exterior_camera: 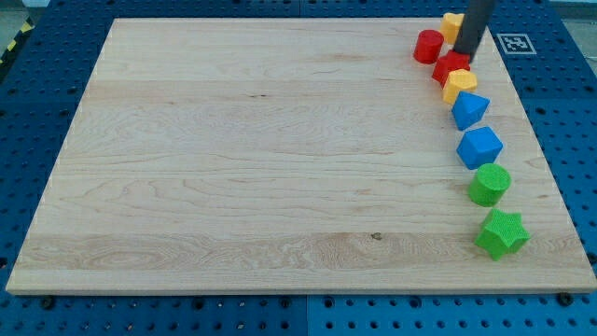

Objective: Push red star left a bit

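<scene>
Touching the red star [451, 65] at its upper right, my tip [464, 56] stands in the frame's upper right corner of the bench [261, 159]; this rod tool holds nothing.

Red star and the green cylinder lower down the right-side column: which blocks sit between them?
In the camera view, between the red star and green cylinder lie a yellow block and two blue blocks. My tip touches the star.
</scene>
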`<state>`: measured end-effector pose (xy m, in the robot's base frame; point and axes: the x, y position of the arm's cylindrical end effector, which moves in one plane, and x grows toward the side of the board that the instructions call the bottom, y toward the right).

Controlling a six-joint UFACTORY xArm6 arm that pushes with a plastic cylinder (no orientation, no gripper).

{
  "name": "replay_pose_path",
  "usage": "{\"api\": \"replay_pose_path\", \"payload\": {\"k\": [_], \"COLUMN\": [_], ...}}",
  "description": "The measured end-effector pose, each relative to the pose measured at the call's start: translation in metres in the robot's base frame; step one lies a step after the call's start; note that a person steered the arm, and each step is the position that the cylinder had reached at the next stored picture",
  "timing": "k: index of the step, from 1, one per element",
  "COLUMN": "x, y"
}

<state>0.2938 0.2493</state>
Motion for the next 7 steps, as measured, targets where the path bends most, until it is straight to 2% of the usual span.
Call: {"api": "replay_pose_path", "payload": {"k": [1, 2, 3, 5, 7], "x": [0.005, 0.023, 0.043, 0.044, 0.044], "y": [0.05, 0.063, 0.045, 0.014, 0.013]}}
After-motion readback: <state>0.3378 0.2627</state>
